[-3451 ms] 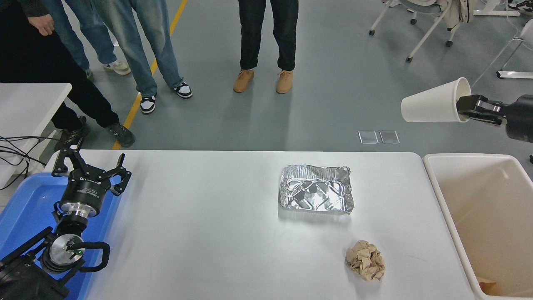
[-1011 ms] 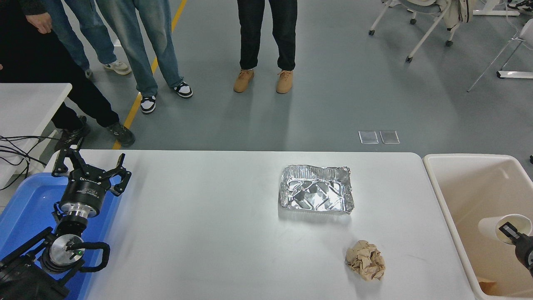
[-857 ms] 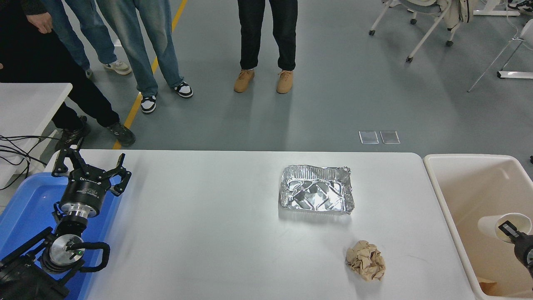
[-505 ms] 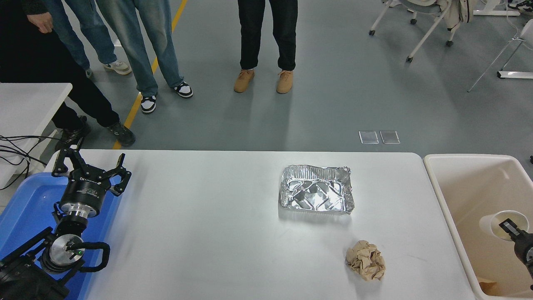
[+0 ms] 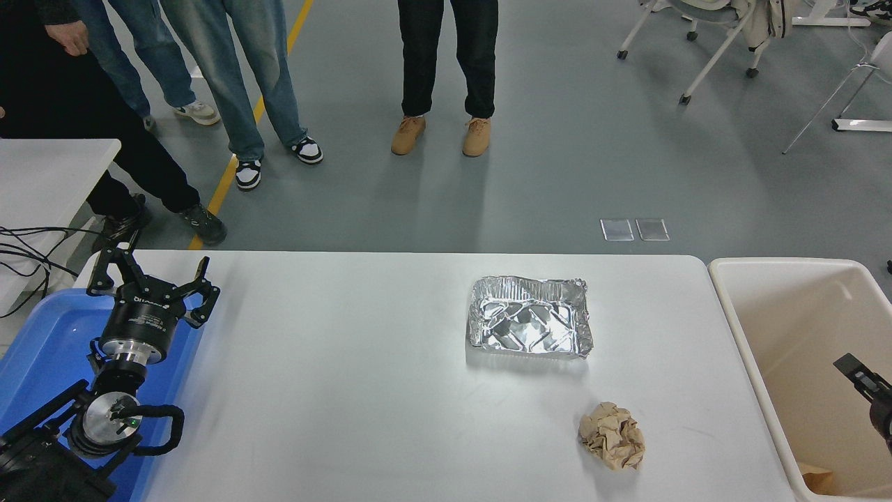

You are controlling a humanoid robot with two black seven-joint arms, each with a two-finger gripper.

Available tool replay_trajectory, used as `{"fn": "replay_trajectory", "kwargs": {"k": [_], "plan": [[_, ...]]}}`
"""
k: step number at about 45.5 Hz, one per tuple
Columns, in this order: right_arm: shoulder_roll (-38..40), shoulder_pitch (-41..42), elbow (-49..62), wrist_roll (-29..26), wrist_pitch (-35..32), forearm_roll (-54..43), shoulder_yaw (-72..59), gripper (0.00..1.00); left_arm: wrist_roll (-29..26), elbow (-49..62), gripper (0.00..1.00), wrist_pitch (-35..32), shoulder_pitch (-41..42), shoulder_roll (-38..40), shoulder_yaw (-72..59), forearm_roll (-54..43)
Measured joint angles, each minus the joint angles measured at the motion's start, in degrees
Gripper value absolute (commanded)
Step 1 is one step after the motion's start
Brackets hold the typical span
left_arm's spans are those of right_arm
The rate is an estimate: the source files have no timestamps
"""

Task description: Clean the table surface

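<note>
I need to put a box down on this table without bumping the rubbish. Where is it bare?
The table surface is bare from the parked left gripper across to the foil tray. The right side is tighter: tray, crumpled brown paper, then the beige bin, where the right gripper hangs.

table surface [image 5: 348, 390] | white, matte, wide rectangle with rounded corners | lies flat across the middle of the view | carries a crumpled foil tray [image 5: 529, 326] and, nearer the front edge, a brown paper ball [image 5: 612, 436]
</note>
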State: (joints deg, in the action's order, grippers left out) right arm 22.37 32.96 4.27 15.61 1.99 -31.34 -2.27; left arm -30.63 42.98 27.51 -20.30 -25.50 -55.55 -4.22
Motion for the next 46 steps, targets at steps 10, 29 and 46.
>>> {"fn": "replay_trajectory", "kwargs": {"k": [10, 29, 46], "plan": [[0.3, 1.3, 0.1, 0.0, -0.2, 3.2, 0.1, 1.00, 0.0, 0.0, 0.99, 0.0, 0.0, 0.0, 0.0, 0.0], [1.7, 1.8, 0.2, 0.0, -0.2, 6.2, 0.3, 1.00, 0.0, 0.0, 0.99, 0.0, 0.0, 0.0, 0.0, 0.0], [5.6, 2.5, 0.1, 0.1, -2.0, 15.9, 0.9, 1.00, 0.0, 0.0, 0.99, 0.0, 0.0, 0.0, 0.0, 0.0]]}}
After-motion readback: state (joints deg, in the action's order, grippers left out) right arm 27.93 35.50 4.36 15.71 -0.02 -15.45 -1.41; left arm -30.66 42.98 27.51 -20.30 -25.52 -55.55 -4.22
